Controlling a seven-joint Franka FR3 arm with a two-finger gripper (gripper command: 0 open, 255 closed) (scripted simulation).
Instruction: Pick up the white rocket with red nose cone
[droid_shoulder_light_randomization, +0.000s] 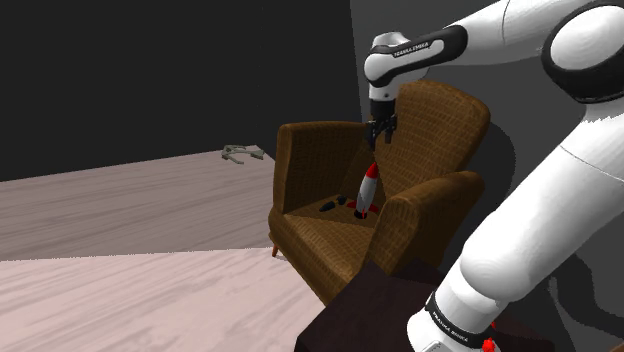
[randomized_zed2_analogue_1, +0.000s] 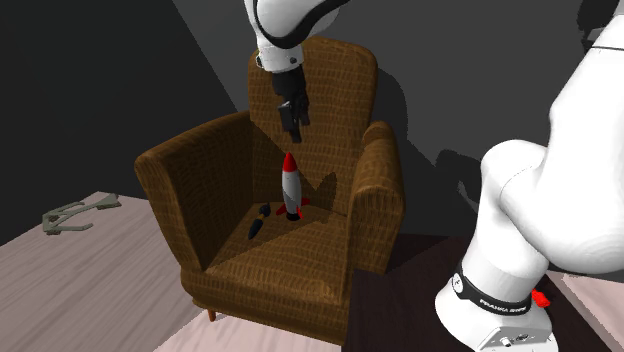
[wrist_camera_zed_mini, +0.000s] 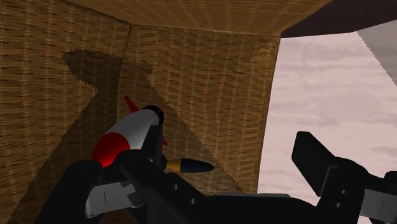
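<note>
Rocket (droid_shoulder_light_randomization: 367, 192) stands nose-up on the armchair (droid_shoulder_light_randomization: 325, 155) seat, leaving its body exposed to the open, empty end effector (droid_shoulder_light_randomization: 380, 132) overhead.

Brown woven armchair (droid_shoulder_light_randomization: 330, 240) in a dim corner.
It stands at the centre of the shoulder view on a pale plank floor (droid_shoulder_light_randomization: 130, 250), with a grey wall (droid_shoulder_light_randomization: 400, 15) behind and a black area (droid_shoulder_light_randomization: 150, 70) upper left.

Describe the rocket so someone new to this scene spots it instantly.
Find the brown woven armchair and look at its seat. Standing upright there, just below the open black gripper, is the white rocket with a red nose cone and red fins. The small dark pieces next to it lie low on the seat; the rocket alone stands tall in white and red.
</note>
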